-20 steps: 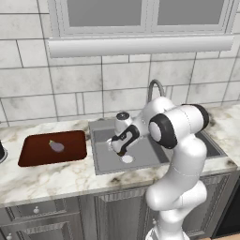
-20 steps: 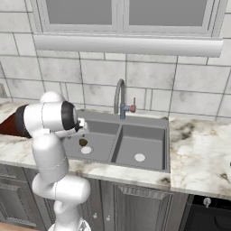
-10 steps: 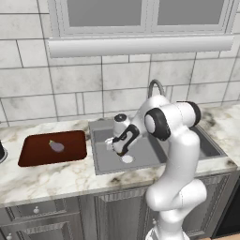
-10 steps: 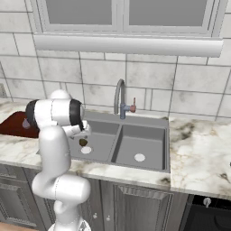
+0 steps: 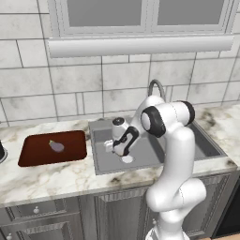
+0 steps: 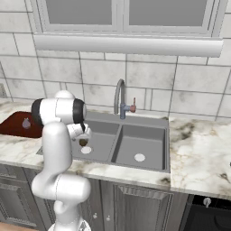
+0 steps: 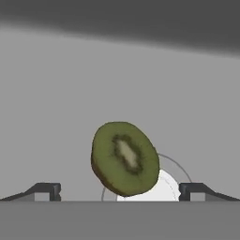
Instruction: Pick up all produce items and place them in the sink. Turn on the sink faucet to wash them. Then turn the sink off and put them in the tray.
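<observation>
Swung lower into left basin of sink [image 5: 101, 161] over past second, gripper [image 7: 119, 191] wide open, empty.
Lined up on halved kiwi [image 7: 124, 158] by drain [image 7: 161, 187]; eggplant [image 5: 56, 146] already in tray [image 5: 33, 157], kiwi next.

The white arm [image 5: 171, 140] reached down into the left basin of the grey sink [image 5: 101, 161], its hand [image 5: 121, 138] just above the round pale drain [image 5: 127, 159]. The faucet [image 5: 157, 87] arched behind the arm. Left of the sink, on the marble worktop [image 5: 51, 178], the reddish-brown tray [image 5: 33, 152] held a small purple eggplant [image 5: 56, 146].
</observation>
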Robot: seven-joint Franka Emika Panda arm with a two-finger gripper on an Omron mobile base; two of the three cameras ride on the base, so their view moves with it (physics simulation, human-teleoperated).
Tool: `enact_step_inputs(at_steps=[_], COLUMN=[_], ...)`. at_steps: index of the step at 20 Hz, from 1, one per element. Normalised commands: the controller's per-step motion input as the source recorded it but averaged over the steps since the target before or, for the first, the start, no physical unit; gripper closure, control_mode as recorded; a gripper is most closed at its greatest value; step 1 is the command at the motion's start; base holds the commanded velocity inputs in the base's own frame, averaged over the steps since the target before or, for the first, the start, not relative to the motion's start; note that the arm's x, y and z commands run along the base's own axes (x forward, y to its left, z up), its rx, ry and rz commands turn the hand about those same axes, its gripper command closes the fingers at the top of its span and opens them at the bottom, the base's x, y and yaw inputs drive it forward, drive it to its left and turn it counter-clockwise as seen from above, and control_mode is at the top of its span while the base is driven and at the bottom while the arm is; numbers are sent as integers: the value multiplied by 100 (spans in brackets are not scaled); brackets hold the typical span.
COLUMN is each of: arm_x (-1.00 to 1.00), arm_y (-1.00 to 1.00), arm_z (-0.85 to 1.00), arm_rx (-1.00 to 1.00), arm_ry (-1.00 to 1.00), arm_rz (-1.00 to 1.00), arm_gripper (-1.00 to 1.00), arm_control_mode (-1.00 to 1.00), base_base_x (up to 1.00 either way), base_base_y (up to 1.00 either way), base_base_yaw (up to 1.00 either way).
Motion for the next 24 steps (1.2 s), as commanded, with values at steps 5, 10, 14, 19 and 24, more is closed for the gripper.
enact_step_inputs(at_steps=[5, 10, 14, 19, 24], arm_x=[3, 19, 16, 1, -1], arm_y=[-12, -6, 0, 0, 0], arm_z=[-23, -25, -16, -19, -7], arm_rx=[0, 0, 0, 0, 0], arm_ry=[1, 0, 0, 0, 0], arm_rz=[-4, -3, 0, 0, 0], arm_gripper=[-100, -100, -100, 100, 100], arm_control_mode=[-100, -100, -100, -100, -100], base_base_x=[0, 0, 0, 0, 0], base_base_y=[0, 0, 0, 0, 0], base_base_yaw=[0, 0, 0, 0, 0])
